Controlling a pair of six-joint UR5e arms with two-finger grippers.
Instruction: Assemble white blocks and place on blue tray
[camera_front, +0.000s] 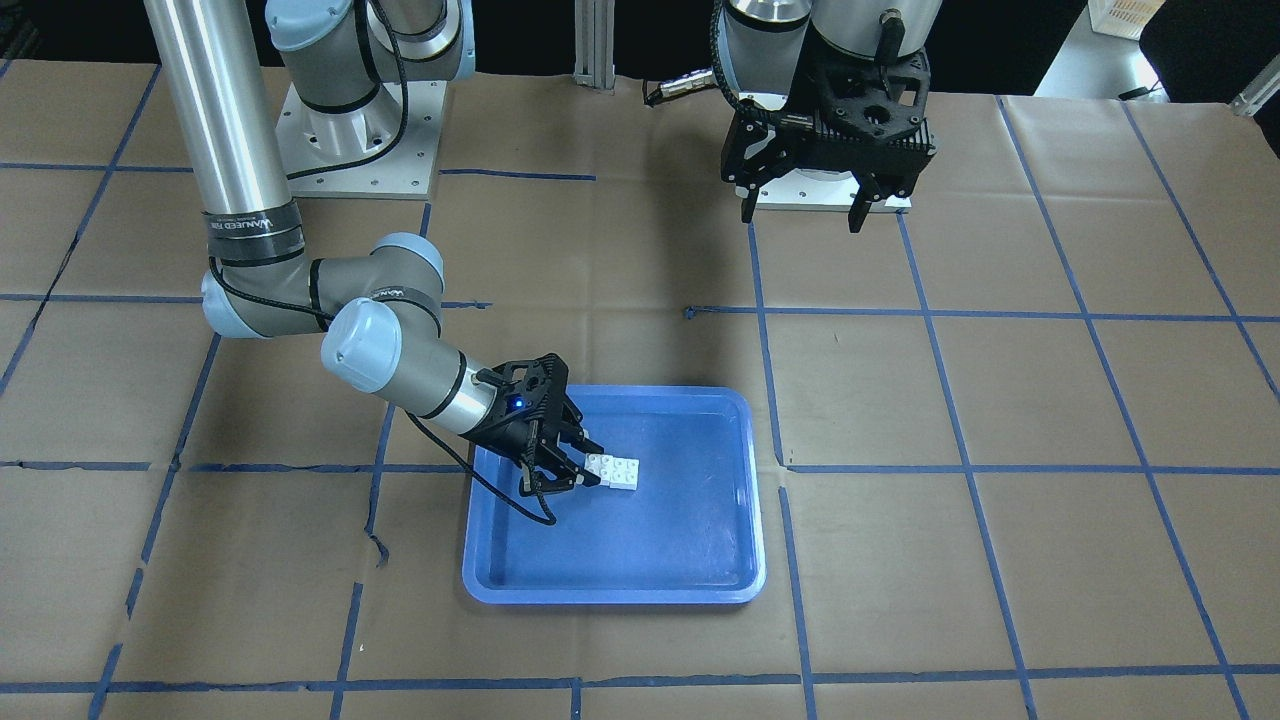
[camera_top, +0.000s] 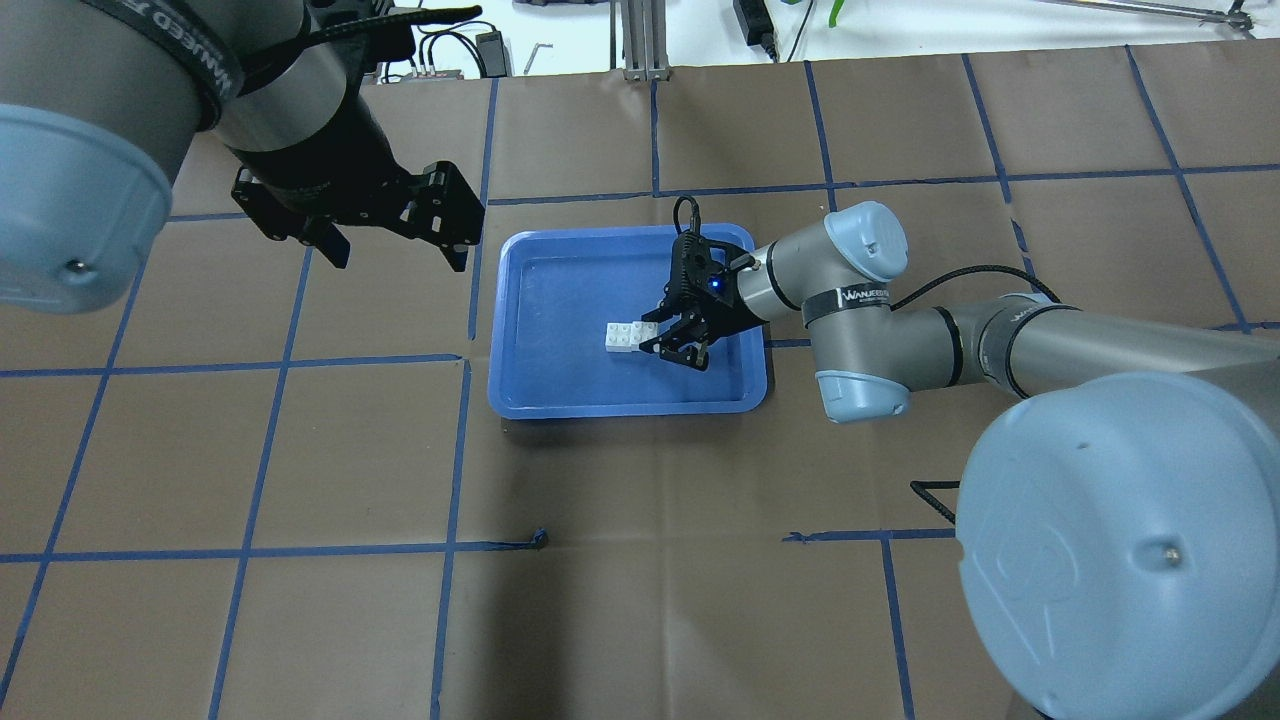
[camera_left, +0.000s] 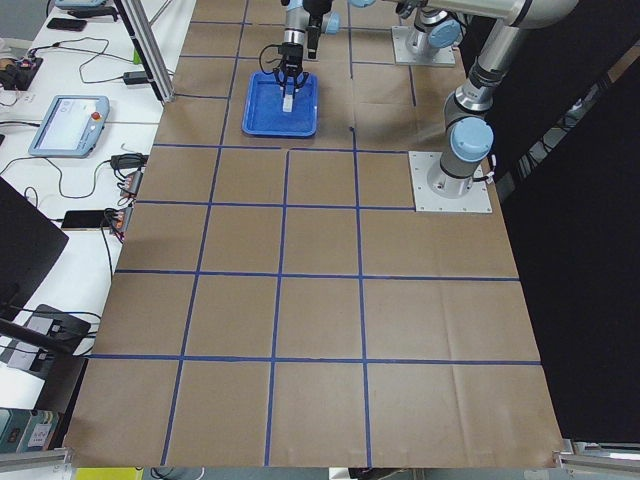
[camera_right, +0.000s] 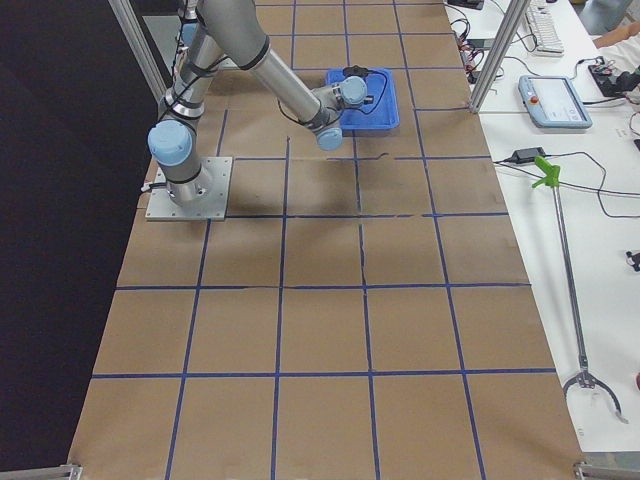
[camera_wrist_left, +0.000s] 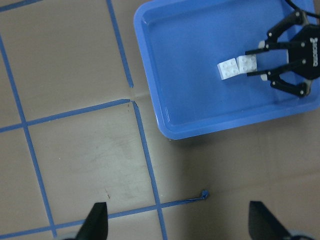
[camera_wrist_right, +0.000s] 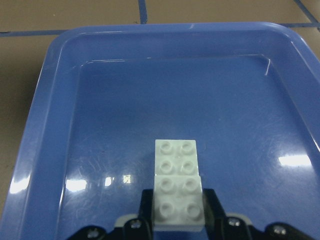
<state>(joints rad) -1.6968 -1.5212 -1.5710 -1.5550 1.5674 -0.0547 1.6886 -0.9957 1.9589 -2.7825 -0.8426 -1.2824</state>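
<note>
While clasping the joined white blocks (camera_front: 615, 471) on the blue tray (camera_front: 610, 592) with the right tool (camera_front: 590, 463), holds the left tool (camera_front: 802, 218) spread, empty; seemingly lacks only release.

My right wrist camera looks forward from just behind my right gripper (camera_wrist_right: 178, 206), close over the white blocks (camera_wrist_right: 176, 170) in the blue tray (camera_wrist_right: 45, 125). My left wrist camera looks straight down from high above the table (camera_wrist_left: 75, 150). Both share that tray with the overhead and front-facing views, while the side cameras watch from the table's far ends.

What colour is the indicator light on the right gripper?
Blue light, clearest in the exterior front-facing view.
</note>
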